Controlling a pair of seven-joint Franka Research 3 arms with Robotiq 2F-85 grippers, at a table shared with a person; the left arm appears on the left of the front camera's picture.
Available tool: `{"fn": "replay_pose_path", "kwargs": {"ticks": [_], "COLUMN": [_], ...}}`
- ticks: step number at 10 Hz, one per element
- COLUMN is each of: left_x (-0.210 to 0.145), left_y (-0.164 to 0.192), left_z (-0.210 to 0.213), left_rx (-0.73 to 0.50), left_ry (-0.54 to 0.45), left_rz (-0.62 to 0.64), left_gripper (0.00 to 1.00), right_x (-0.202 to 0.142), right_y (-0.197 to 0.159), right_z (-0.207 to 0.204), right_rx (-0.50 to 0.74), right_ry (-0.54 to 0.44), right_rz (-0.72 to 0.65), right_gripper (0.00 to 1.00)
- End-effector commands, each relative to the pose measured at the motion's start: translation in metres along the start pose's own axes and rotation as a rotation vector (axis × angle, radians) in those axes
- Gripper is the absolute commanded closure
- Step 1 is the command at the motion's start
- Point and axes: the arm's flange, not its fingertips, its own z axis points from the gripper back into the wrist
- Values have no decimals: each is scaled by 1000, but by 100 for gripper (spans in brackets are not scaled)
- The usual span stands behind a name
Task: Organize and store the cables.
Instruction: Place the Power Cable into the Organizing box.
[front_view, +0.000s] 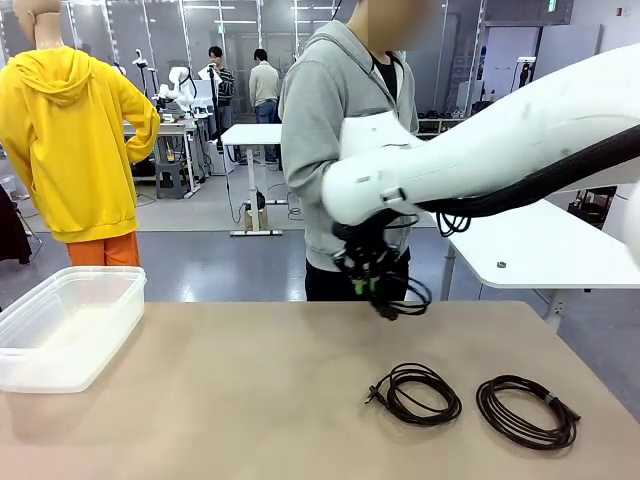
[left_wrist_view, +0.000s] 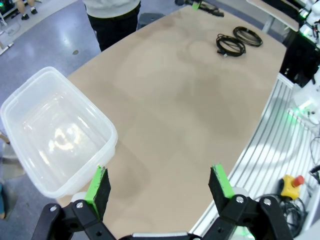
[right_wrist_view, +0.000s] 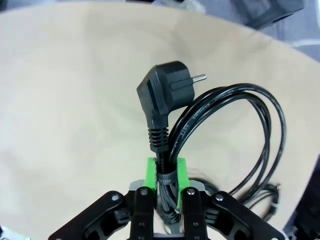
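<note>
My right gripper (front_view: 372, 278) hangs above the table's far middle, shut on a coiled black cable (front_view: 408, 300). In the right wrist view its green pads (right_wrist_view: 150, 170) clamp the bundle of that cable (right_wrist_view: 250, 125) just below the angled black plug (right_wrist_view: 167, 92). Two more coiled cables lie on the table at the front right, one (front_view: 415, 393) nearer the middle and one (front_view: 527, 410) nearer the edge. From the left wrist view they show far off (left_wrist_view: 230, 44) (left_wrist_view: 247, 36). My left gripper (left_wrist_view: 159, 187) stands open high over the table's left end, holding nothing.
A clear plastic bin (front_view: 65, 325) (left_wrist_view: 55, 135) stands at the table's left edge, seen also at the left of the left wrist view. A person in a grey hoodie (front_view: 330, 110) stands at the far side behind my right arm. Bare tabletop (front_view: 250, 400) lies between the bin and the cables.
</note>
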Motion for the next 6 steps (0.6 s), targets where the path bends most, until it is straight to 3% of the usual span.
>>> {"fn": "replay_pose_path", "kwargs": {"ticks": [1,3,6], "left_x": [0,0,0], "left_y": [0,0,0], "left_z": [1,1,1], "left_rx": [-18,-18,-18], "left_ry": [-14,-14,-14], "left_rz": [-13,-13,-13], "left_gripper": [0,0,0], "right_x": [23,21,8], "right_y": [43,96,145], "right_z": [-12,-28,-52], "right_rx": [1,31,74], "right_ry": [-5,-11,20], "right_rz": [-26,57,138], "right_gripper": [81,81,81]}}
